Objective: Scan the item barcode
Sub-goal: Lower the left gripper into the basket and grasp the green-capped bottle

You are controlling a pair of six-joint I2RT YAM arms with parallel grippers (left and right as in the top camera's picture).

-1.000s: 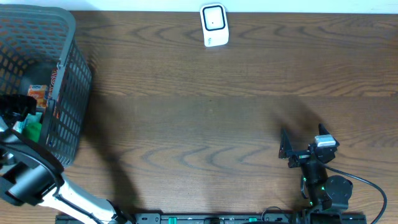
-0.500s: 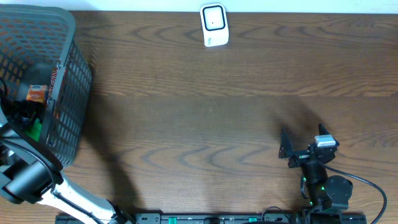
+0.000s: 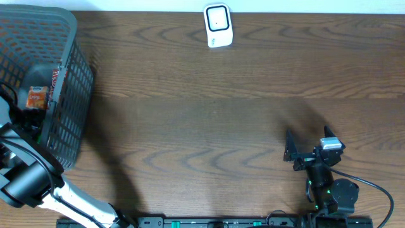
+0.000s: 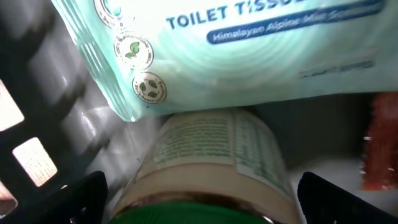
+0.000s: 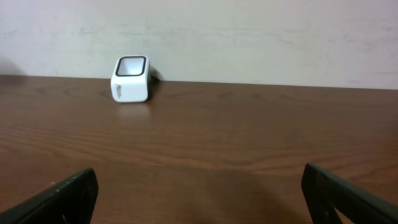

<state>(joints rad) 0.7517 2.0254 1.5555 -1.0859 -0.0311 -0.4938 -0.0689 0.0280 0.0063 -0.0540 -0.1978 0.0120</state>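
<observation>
Holds left gripper [image 4: 208,199] deep inside the basket [image 3: 69,82], jaws wide either side of the green-lidded jar [image 4: 211,162] lying just under the toilet tissue pack [image 4: 249,56], probably to lift it toward the scanner [image 3: 218,25] well outside the basket, and parks right gripper [image 5: 202,196] equally wide, empty, far from the basket.

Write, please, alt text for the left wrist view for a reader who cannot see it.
A round jar with a green lid and pale printed label is framed by the black fingertips of the open left gripper. A pale teal plastic pack of toilet tissue lies just beyond it, inside a dark grey plastic basket.
</observation>
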